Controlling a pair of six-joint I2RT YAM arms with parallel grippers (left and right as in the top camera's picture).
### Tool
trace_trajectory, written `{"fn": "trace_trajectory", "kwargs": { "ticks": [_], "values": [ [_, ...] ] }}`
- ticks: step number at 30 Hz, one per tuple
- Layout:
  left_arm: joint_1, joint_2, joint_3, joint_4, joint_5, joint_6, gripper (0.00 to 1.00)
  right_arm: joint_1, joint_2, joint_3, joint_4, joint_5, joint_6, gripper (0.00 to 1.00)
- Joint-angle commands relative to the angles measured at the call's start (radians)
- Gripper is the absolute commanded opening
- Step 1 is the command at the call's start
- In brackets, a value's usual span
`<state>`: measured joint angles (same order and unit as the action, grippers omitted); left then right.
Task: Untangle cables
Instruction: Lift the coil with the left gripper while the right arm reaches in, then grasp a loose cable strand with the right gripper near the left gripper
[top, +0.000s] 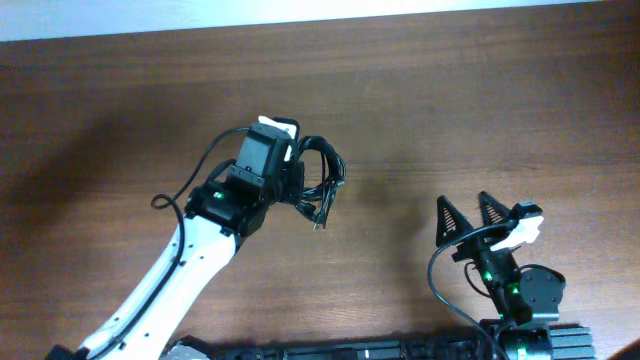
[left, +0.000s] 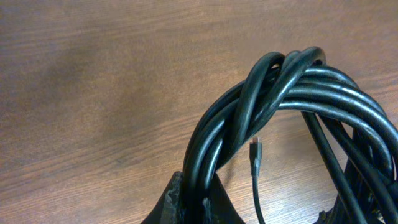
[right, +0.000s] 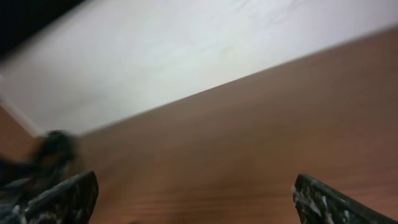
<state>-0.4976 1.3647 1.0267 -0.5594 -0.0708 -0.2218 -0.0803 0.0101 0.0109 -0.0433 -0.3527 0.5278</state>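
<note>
The cables hang as one bundle of black loops at the tip of my left gripper, just left of the table's middle. In the left wrist view the cables twist over one another in a thick arch. My left gripper is shut on several strands at the foot of that arch. One thin strand ends in a small plug dangling under the arch. Near the front right, my right gripper stands open, well apart from the bundle. In the right wrist view the right gripper holds nothing.
The wooden table stretches brown all round, with a pale wall beyond its far edge. A blurred dark shape sits at the left of the right wrist view. The left arm's own wire loops beside the arm.
</note>
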Motion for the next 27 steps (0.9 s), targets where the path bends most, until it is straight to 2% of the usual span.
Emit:
{"fn": "trace_trajectory", "kwargs": {
  "ticks": [1,3,6,8,11,13,15,18,21,24,25,27],
  "values": [
    [0.003,-0.051,0.024,0.016,-0.004,-0.028,0.00,-0.005,-0.005,-0.005,0.037,-0.151,0.249,0.99],
    [0.003,-0.051,0.024,0.016,-0.004,-0.028,0.00,-0.005,-0.005,0.001,0.042,-0.153,0.226,0.98],
    [0.003,-0.051,0.024,0.016,-0.004,-0.028,0.00,-0.005,0.013,0.087,-0.042,-0.142,0.082,0.98],
    [0.003,-0.051,0.024,0.018,-0.004,-0.028,0.00,-0.005,0.083,0.226,-0.239,-0.072,-0.029,0.98],
    [0.003,-0.051,0.023,0.027,-0.004,-0.030,0.00,-0.005,0.281,0.436,-0.479,-0.061,-0.122,0.99],
    [0.003,-0.051,0.023,0.027,-0.004,-0.071,0.00,-0.005,0.464,0.599,-0.628,-0.066,-0.132,0.98],
    [0.003,-0.051,0.023,0.028,-0.004,-0.081,0.00,-0.005,0.622,0.729,-0.716,-0.155,-0.131,0.98],
    [0.003,-0.051,0.023,0.028,-0.004,-0.080,0.00,-0.005,0.842,0.849,-0.648,-0.400,-0.127,0.99],
    [0.003,-0.051,0.023,0.028,-0.005,-0.080,0.00,-0.005,1.014,0.851,-0.544,-0.618,-0.128,0.99],
    [0.003,-0.051,0.023,0.028,-0.022,-0.081,0.00,0.018,1.124,0.851,-0.578,-0.642,-0.132,0.98],
    [0.003,-0.052,0.023,0.029,-0.034,-0.081,0.00,0.044,1.143,0.851,-0.581,-0.637,-0.132,0.94],
    [0.003,-0.057,0.023,0.032,-0.033,-0.081,0.00,0.124,1.145,0.851,-0.577,-0.568,-0.131,0.92]
  ]
}}
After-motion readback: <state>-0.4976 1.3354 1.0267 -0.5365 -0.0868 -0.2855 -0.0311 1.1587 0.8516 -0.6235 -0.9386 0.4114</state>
